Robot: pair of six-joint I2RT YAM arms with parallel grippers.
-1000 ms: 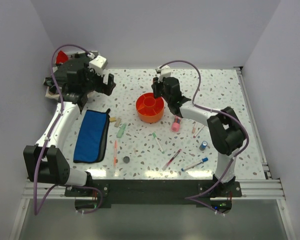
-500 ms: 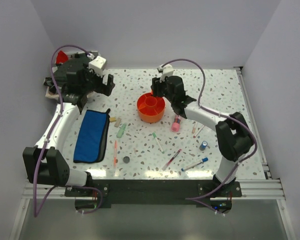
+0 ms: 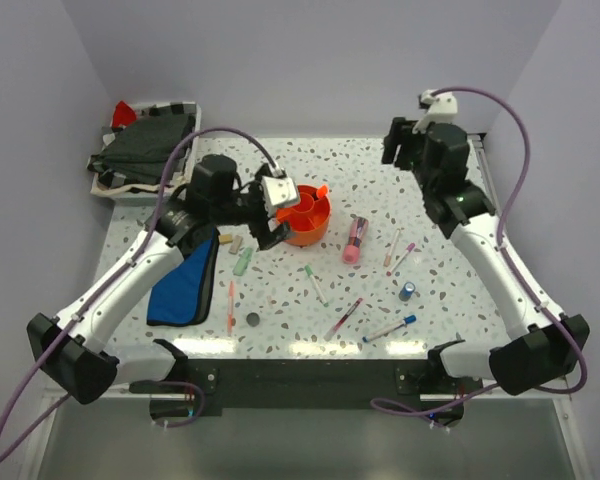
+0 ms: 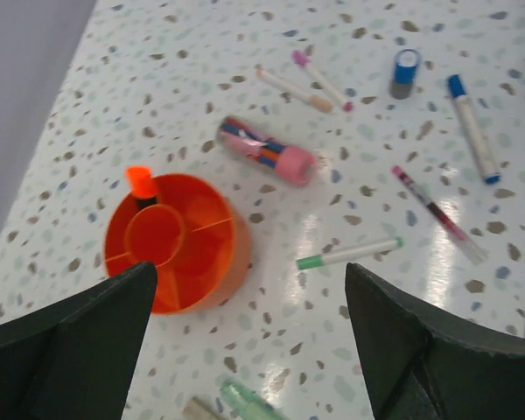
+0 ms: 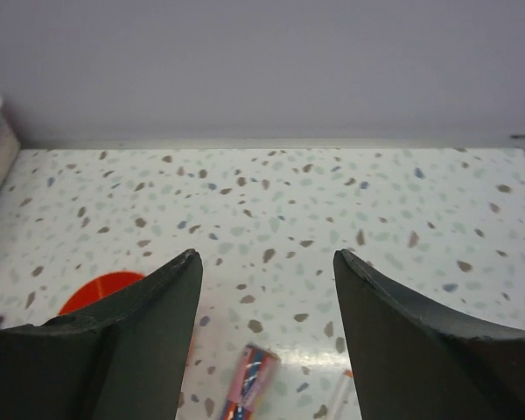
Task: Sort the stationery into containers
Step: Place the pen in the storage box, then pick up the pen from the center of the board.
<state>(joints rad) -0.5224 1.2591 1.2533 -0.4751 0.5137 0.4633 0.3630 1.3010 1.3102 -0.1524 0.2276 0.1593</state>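
Jaws of left gripper (image 4: pixel 249 289) spread, empty, poised over orange organiser (image 4: pixel 238 249) nearer the left jaw, highlighter (image 4: pixel 140 182) stowed upright inside, presumably choosing next item; right gripper (image 5: pixel 267 262) spread, empty, moving clear.

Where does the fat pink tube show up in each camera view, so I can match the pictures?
Top external: the pink tube lies right of centre, just right of the orange organiser.
Left wrist: upper middle, up and right of the organiser.
Right wrist: cut off by the bottom edge, right of the organiser's visible sliver.
Shared landmark: the orange organiser.
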